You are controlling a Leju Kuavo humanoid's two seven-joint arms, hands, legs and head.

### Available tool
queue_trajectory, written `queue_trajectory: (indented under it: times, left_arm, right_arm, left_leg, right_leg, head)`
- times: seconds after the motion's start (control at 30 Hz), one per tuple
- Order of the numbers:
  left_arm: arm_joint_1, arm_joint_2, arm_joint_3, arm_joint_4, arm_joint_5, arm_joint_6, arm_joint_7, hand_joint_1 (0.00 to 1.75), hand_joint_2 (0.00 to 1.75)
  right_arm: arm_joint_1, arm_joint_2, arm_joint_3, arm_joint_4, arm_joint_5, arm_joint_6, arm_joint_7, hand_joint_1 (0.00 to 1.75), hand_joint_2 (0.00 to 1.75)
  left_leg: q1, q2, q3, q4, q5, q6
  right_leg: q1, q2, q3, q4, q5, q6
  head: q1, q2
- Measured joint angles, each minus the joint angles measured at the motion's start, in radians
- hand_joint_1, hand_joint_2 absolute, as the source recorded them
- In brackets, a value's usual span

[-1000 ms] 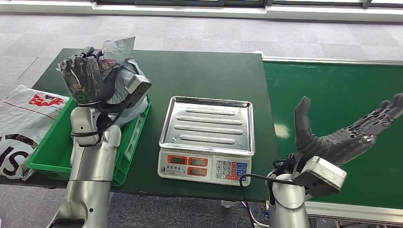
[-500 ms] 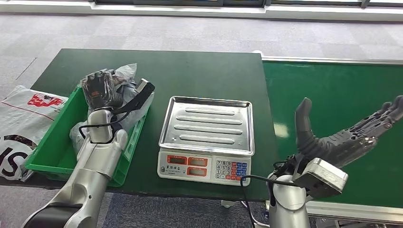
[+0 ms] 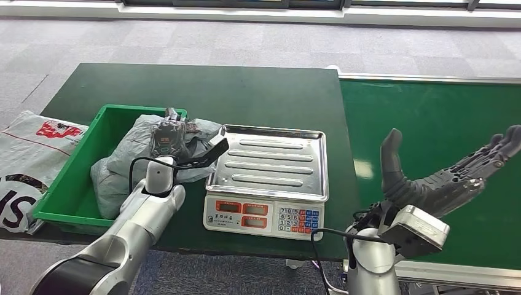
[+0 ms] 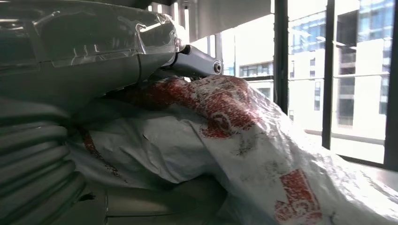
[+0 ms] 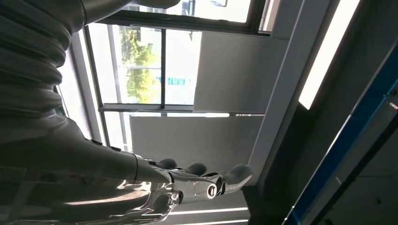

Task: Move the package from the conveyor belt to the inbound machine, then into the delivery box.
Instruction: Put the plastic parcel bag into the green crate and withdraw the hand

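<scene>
— Green bench (image 3: pixel 258 92): where's the package (image 3: pixel 123 163)?
— Crumpled grey bag, red print, lying in the green delivery box (image 3: pixel 67 184). Left hand (image 3: pixel 167 136) grips it; right hand (image 3: pixel 454 178) hovers spread, holding nothing.

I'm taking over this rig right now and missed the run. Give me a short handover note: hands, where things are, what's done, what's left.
Left hand: on the grey package, fingers around it, inside the green delivery box.
Right hand: open, empty, held above the conveyor belt.
The scale tray of the inbound machine is bare.
Done: package is in the box.
Left: let go and pull the left arm out.
</scene>
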Motion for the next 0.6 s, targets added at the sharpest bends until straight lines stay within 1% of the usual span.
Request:
queue_trajectory:
  times: [0.13, 0.27, 0.37, 0.5, 0.53, 0.6]
  left_arm:
    - [0.052, 0.000, 0.050, -0.088, 0.003, 0.088, 0.008, 0.00, 0.00]
    - [0.113, 0.001, 0.119, -0.187, 0.016, 0.177, -0.016, 0.00, 0.00]
    - [0.163, 0.000, 0.173, -0.278, 0.019, 0.196, -0.048, 0.00, 0.00]
    - [0.176, -0.002, 0.188, -0.306, 0.019, 0.197, -0.058, 0.00, 0.00]
    - [0.188, -0.003, 0.201, -0.333, 0.019, 0.197, -0.068, 0.00, 0.00]
    - [0.238, -0.016, 0.275, -0.461, 0.024, 0.198, -0.124, 0.00, 0.00]
  right_arm:
    - [0.003, -0.001, 0.003, 0.001, 0.000, 0.000, 0.007, 0.00, 1.75]
    - [0.010, -0.002, 0.005, 0.006, -0.004, 0.000, 0.012, 0.00, 1.75]
    - [0.013, -0.002, 0.006, 0.012, -0.009, 0.000, 0.012, 0.00, 1.75]
    - [0.014, -0.003, 0.006, 0.015, -0.010, 0.000, 0.012, 0.00, 1.75]
    - [0.014, -0.003, 0.007, 0.016, -0.011, 0.000, 0.012, 0.00, 1.75]
    - [0.017, -0.004, 0.011, 0.025, -0.018, 0.000, 0.011, 0.00, 1.75]
  left_leg:
    - [0.000, 0.000, 0.000, 0.000, 0.000, 0.000]
    - [0.000, 0.000, 0.000, 0.000, 0.000, 0.000]
    - [0.000, 0.000, 0.000, 0.000, 0.000, 0.000]
    - [0.000, 0.000, 0.000, 0.000, 0.000, 0.000]
    - [0.000, 0.000, 0.000, 0.000, 0.000, 0.000]
    - [0.000, 0.000, -0.001, 0.000, 0.000, 0.000]
  right_leg:
    - [0.000, 0.000, 0.000, 0.000, 0.000, 0.000]
    - [0.000, 0.000, 0.000, 0.000, 0.000, 0.000]
    - [0.000, 0.000, -0.001, 0.000, 0.000, 0.000]
    - [0.000, 0.000, -0.001, 0.000, 0.000, 0.000]
    - [0.000, 0.000, -0.001, 0.000, 0.000, 0.000]
    - [0.000, 0.000, -0.001, 0.000, 0.000, 0.000]
  head:
    - [0.000, 0.000]
    - [0.000, 0.000]
    - [0.000, 0.000]
    - [0.000, 0.000]
    - [0.000, 0.000]
    - [0.000, 0.000]
